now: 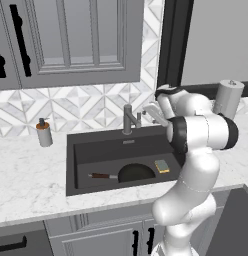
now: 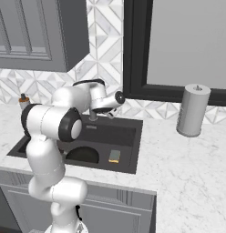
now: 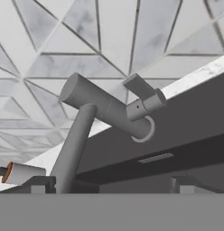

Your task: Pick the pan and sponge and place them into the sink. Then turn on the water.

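Closest to you, the white arm rises in front of the tabletop [image 1: 31, 185] and bends over the sink [image 1: 76, 165], a dark grey basin set into the marble. Down in that basin you have the pan [image 1: 135, 173] lying on the floor of it, its thin reddish-brown handle [image 1: 101, 175] pointing away to the left in the left base view, and the sponge [image 1: 162, 166] sits just beside the pan's right edge, green layer up. Above the back of the sink your gripper [image 3: 109, 187] hangs with nothing in it, its fingers [image 3: 38, 185] spread wide apart and aimed at the faucet [image 3: 102, 110]. In the hand view the faucet's lever [image 3: 140, 88] stands to the right of the spout. Further back on the tabletop you see a soap dispenser [image 1: 44, 132] left of the sink and a paper towel roll [image 2: 192, 110] well apart on the right, against the patterned tile wall [image 1: 91, 107].
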